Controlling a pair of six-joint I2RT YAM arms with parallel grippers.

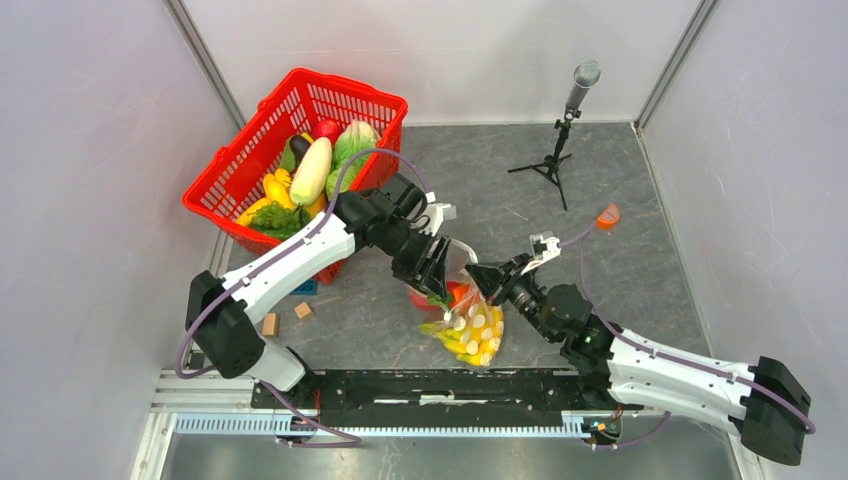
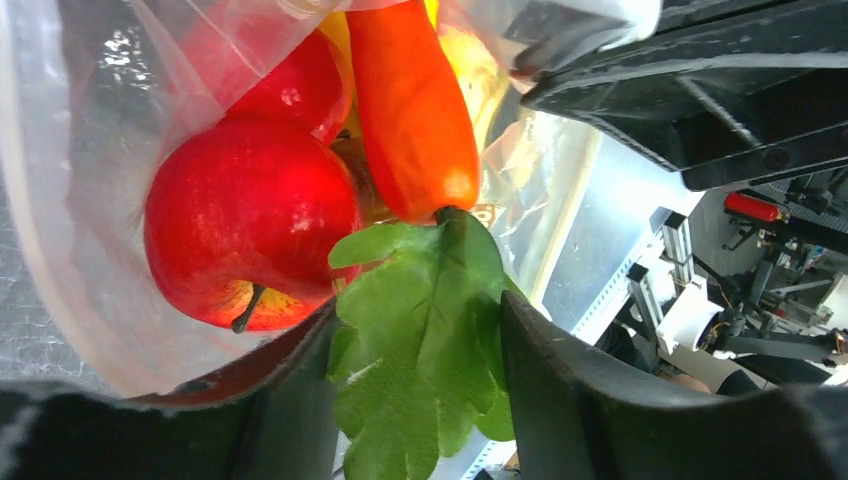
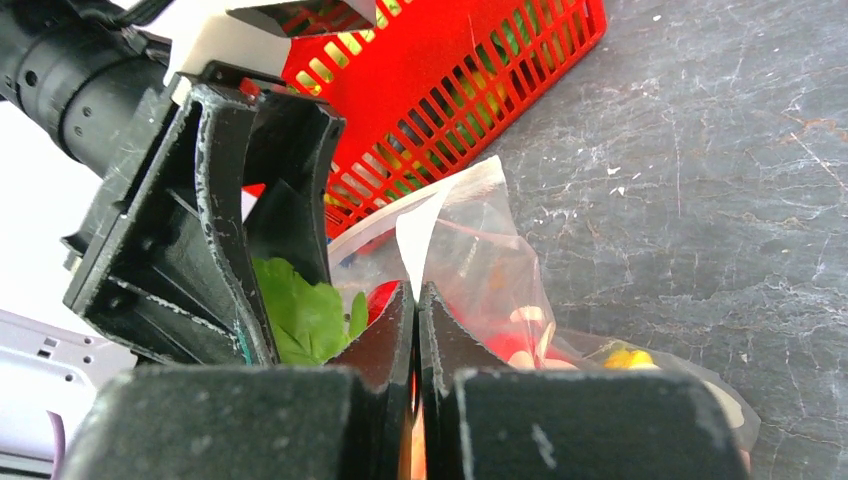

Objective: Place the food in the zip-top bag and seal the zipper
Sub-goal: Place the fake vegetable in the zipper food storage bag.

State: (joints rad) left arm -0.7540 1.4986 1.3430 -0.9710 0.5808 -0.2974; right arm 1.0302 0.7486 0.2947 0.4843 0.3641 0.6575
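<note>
The clear dotted zip-top bag lies at the table's near middle with its mouth lifted. It holds yellow food and a red apple. My left gripper is at the bag's mouth, jaws partly closed on the green leafy top of an orange carrot that points into the bag. My right gripper is shut on the bag's whitish top edge and holds it up; it also shows in the top view. The zipper itself is not clearly visible.
A red basket with more toy vegetables stands at the back left. Wooden cubes and a blue brick lie near its front. A microphone stand is at the back right, with a small orange piece nearby.
</note>
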